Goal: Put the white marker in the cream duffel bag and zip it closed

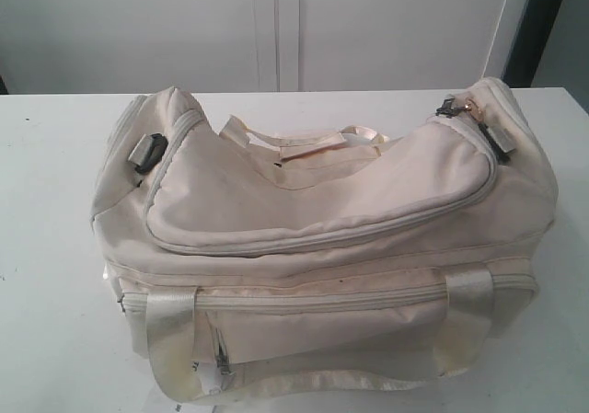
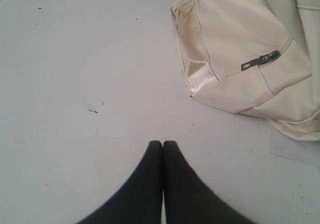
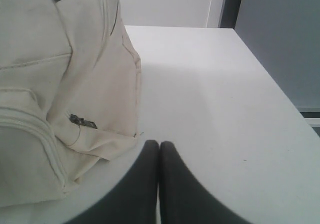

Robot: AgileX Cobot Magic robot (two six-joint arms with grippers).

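Exterior view, read left to right: the cream duffel bag point(image 1: 322, 192) sits on the white bench point(image 1: 55, 201), its long side facing the camera. A black buckle point(image 1: 147, 151) is fixed at its left end. A satin strap handle point(image 1: 170, 330) crosses the front on the left. Beside it hangs the front pocket's zip pull point(image 1: 221, 350) with a small pale tag; the marks on it are too small to read. No brand name is legible on the bag.

The curved top flap point(image 1: 304, 201) lies flat. Its zip looks closed along the front edge, with the dark slider point(image 1: 448, 108) at the upper right end. The far edge is hidden. No contents of the bag can be seen. The white marker shows in no view, so its place cannot be told.

Left wrist view: the left fingers point(image 2: 147, 174) are pressed together, tip against tip, holding nothing. They are over bare bench, apart from the bag's end with its dark side zip pull point(image 2: 260, 60).

Right wrist view: the right fingers point(image 3: 175, 179) are likewise pressed together and empty. They are held well above the bench, clear of the bag.
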